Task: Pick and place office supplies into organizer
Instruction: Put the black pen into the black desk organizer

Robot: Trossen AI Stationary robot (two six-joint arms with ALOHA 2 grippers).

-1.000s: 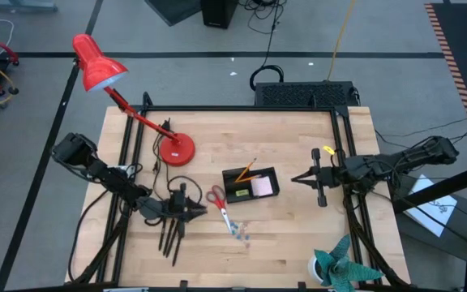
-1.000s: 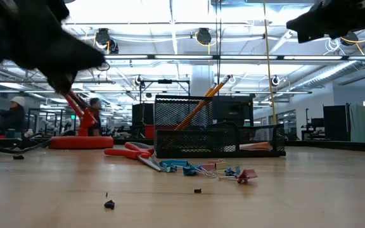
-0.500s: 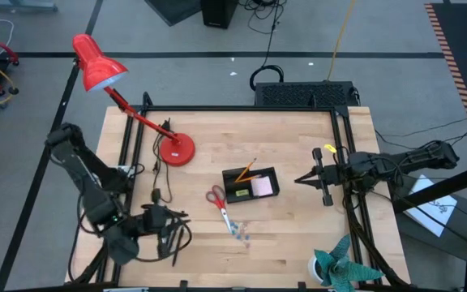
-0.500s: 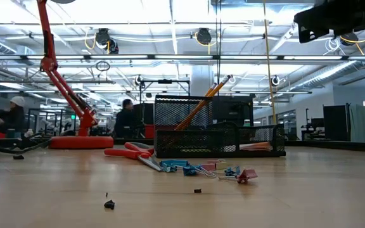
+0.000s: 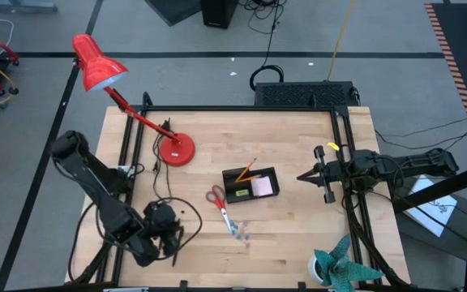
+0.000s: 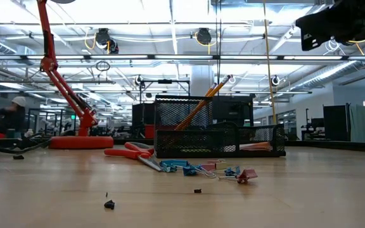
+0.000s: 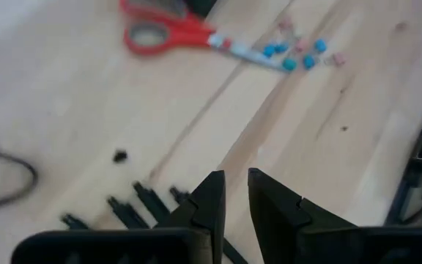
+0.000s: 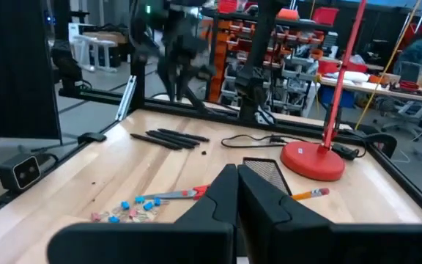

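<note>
The black mesh organizer [image 5: 250, 185] stands mid-table with orange pencils [image 6: 203, 101] and a pink note pad [image 5: 261, 187] in it. Red-handled scissors [image 5: 217, 201] and bluish clips [image 5: 240, 233] lie on the wood on its near-left side. Dark pens [image 7: 134, 205] lie side by side near the left near corner. My left gripper [image 7: 235, 183] hangs well above them, pointing down, open by a narrow gap. No finger touches a pen. My right gripper [image 5: 301, 176] waits shut at the table's right side, pointing at the organizer.
A red desk lamp stands with its base [image 5: 176, 151] at the far left, its cord [image 7: 6, 176] looping near the pens. A teal leafy object [image 5: 339, 266] sits at the near right corner. Black frame rails run along both sides. Bare wood lies right of the clips.
My left arm has swung from a level pose over the pens, pointing toward the scissors, back toward the table's near left corner and tipped downward. It has mostly left the low view. The pens, scissors, clips and organizer have stayed in place.
</note>
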